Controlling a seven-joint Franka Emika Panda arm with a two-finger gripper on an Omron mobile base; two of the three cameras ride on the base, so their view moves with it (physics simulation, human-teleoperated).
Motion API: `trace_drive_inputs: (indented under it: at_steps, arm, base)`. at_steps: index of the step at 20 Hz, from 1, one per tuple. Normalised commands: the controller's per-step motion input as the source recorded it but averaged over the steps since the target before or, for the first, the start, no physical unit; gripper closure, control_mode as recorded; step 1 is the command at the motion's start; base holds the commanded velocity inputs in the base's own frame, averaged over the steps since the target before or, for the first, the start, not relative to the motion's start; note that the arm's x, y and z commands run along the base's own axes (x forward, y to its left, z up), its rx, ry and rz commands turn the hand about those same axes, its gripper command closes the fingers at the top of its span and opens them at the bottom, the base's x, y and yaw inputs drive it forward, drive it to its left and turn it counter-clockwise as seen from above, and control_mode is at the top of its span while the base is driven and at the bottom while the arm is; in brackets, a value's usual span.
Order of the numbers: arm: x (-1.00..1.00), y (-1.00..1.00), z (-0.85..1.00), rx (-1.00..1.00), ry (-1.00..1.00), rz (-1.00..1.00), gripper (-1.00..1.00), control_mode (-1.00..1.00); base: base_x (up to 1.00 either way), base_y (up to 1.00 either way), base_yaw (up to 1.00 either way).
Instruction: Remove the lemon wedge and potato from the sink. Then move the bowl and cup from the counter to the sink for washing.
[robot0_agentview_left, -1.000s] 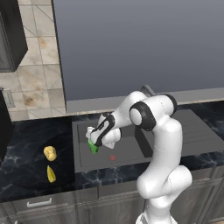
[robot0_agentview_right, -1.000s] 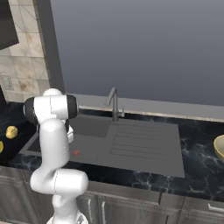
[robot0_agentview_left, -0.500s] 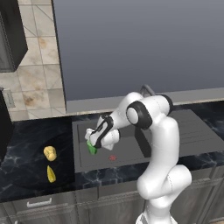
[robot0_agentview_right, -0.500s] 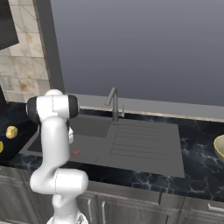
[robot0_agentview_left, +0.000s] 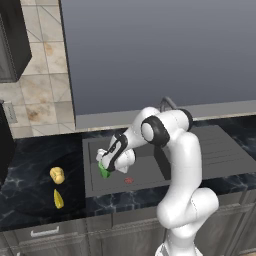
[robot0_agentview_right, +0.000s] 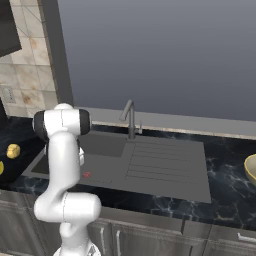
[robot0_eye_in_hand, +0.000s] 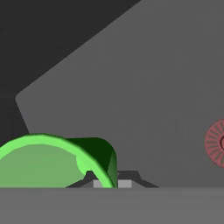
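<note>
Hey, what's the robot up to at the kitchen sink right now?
The gripper is shut on the green cup, holding it low inside the sink, to the left of the red drain. The potato and the lemon wedge already lie out on the counter to the left of the basin. The bowl sits on the counter at the far right, not yet moved.

White glossy arm (robot0_agentview_left: 185, 165) is showing rounded, bulbous segments with dark grey bands at joints, one big black disc cap at the elbow behind the gripper (robot0_agentview_left: 106, 162). The hand above the gripper is wearing white casing with black trim; fingertips (robot0_eye_in_hand: 89, 179) are looking small and dark.
</note>
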Motion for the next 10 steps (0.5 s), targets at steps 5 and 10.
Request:
trace_drive_inputs:
  at_steps: [5, 10]
  arm:
    - [0.08, 0.01, -0.15, 0.0, 0.0, 0.0, 1.0, -1.0]
    - [0.09, 0.02, -0.15, 0.0, 0.0, 0.0, 1.0, -1.0]
  base:
    - [0.0, 0.0, 0.0]
    - [0.0, 0.0, 0.0]
